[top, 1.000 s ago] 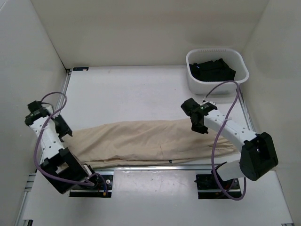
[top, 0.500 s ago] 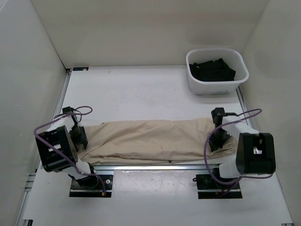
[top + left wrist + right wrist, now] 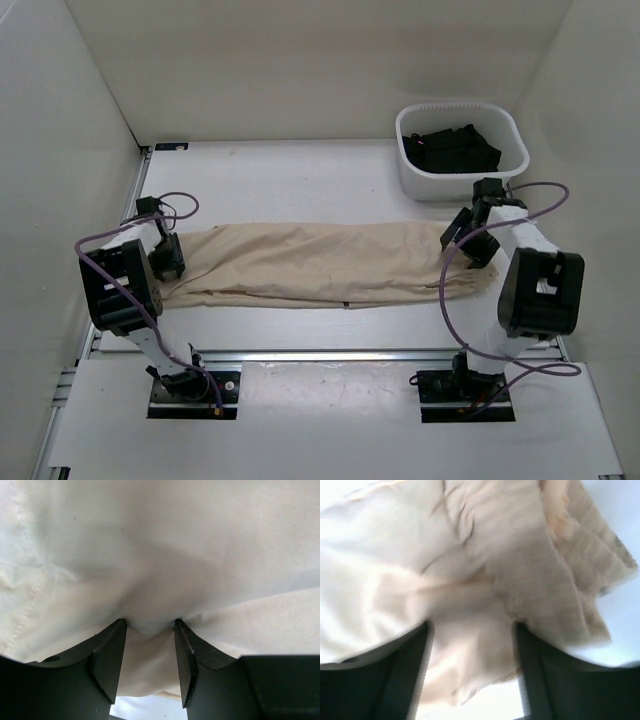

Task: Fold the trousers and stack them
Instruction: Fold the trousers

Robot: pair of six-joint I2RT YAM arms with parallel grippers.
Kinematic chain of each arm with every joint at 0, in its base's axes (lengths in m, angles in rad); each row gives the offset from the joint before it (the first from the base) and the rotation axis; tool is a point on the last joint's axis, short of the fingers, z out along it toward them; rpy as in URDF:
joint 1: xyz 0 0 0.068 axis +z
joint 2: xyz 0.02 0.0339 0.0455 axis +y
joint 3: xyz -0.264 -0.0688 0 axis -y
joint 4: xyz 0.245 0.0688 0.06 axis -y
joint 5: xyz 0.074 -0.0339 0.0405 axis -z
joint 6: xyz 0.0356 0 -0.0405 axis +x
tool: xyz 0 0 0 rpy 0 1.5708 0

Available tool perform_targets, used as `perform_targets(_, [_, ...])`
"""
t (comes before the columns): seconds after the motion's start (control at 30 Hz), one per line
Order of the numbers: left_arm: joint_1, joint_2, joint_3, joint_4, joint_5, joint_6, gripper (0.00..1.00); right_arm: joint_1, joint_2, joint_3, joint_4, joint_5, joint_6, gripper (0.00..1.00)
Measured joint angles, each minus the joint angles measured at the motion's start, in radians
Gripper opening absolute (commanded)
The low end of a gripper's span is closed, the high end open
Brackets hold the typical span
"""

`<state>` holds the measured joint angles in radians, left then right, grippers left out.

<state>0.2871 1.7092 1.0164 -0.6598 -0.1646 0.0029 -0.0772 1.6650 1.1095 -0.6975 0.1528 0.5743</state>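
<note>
The trousers [image 3: 310, 265] stretch lengthwise from the left pincer [image 3: 150, 624], which pinches a fold half-closed, to the right pincer [image 3: 471, 625], gaping wide over loose cloth.

High overview — both wrist close-ups share trousers [image 3: 310, 265].

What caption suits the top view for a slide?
Beige trousers stretched across the table, left gripper and right gripper at opposite ends.

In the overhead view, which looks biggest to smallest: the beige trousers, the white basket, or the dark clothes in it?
1. Largest: the trousers.
2. Then the white basket.
3. Smallest: the dark clothes inside it.
</note>
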Motion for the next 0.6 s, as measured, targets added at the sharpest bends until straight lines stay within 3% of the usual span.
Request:
perform_targets(0.03, [-0.001,-0.01,-0.012,0.01,-0.002,0.0,0.55,-0.007,-0.039,-0.007,-0.002,-0.016,-0.008,0.98])
perform_targets(0.2, [-0.002,-0.046,-0.056,0.038,-0.002,-0.001,0.56,-0.099,-0.31,-0.102,-0.015,-0.055,-0.002,0.99])
perform_targets(0.27, [-0.002,-0.048,-0.059,0.041,0.0,-0.002,0.56,-0.145,-0.336,-0.118,-0.029,-0.051,0.01,0.99])
perform_targets(0.53, [-0.003,-0.048,-0.056,0.023,0.013,-0.002,0.56,-0.223,-0.04,-0.129,-0.019,-0.033,0.071,0.99])
perform_targets(0.6, [-0.005,-0.048,-0.055,0.013,0.015,-0.002,0.56,-0.237,-0.006,-0.132,0.009,-0.035,0.092,0.95])
